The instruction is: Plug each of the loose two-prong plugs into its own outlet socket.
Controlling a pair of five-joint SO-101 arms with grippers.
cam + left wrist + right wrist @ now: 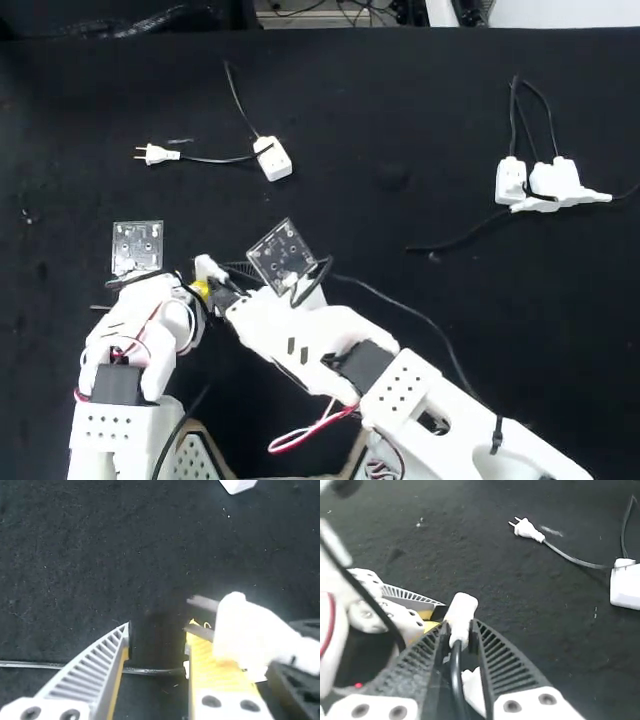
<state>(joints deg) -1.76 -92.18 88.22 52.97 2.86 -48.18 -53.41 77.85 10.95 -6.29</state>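
**A:** Where's the plug, and who has it?

**B:** The right gripper is clenched on the white plug. The body is pinched between both fingers and its cord trails back along the gap between them. The left gripper stands spread with nothing grasped. Between its fingers there is just black table and a thin cable crossing beneath.

**A:** What could go wrong?

**B:** The plug hangs over the left gripper's yellow finger, not in the gap. If this is a handover, I'd judge that closing now would catch air or knock the plug askew. If the right lets go before the left bites, the plug drops. The cord could also tug it crooked.

**A:** Do the views differ?

**B:** The left wrist view shows the two prongs jutting past the yellow fingertip, while the right wrist view hides them behind the plug's body. The right wrist view shows another loose plug and a socket block, both well beyond its fingertips. The high view adds a white socket cluster, far off from both grippers
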